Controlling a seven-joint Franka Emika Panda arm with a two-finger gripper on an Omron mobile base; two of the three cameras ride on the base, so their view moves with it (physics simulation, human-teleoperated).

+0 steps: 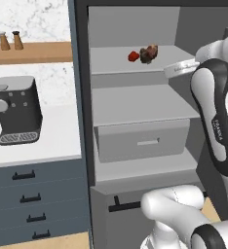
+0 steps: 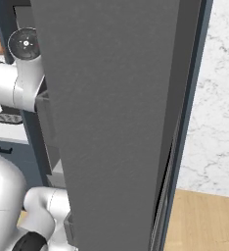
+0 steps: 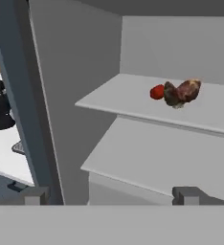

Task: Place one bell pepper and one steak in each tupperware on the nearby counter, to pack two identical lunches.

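We face the open fridge with our hand (image 3: 109, 195) wide and empty, since pepper (image 3: 157, 92) and steak (image 3: 182, 93) sit touching on its shelf (image 3: 114, 98).

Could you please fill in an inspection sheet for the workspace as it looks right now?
Surface: grey upper shelf inside the open fridge; a bare shelf and a drawer below it.
Job's things: one red bell pepper and brown mottled steak close together on the upper shelf; whether they touch cannot be told. Tupperware: nothing seen.
Clutter: nothing seen on the shelves.
Gripper: gripper open, empty, short of the shelves, aimed into the fridge.
Cables: nothing seen.
Surroundings: white counter left of the fridge with a dark coffee machine; wooden wall shelf with shakers; the fridge door stands open on the right.
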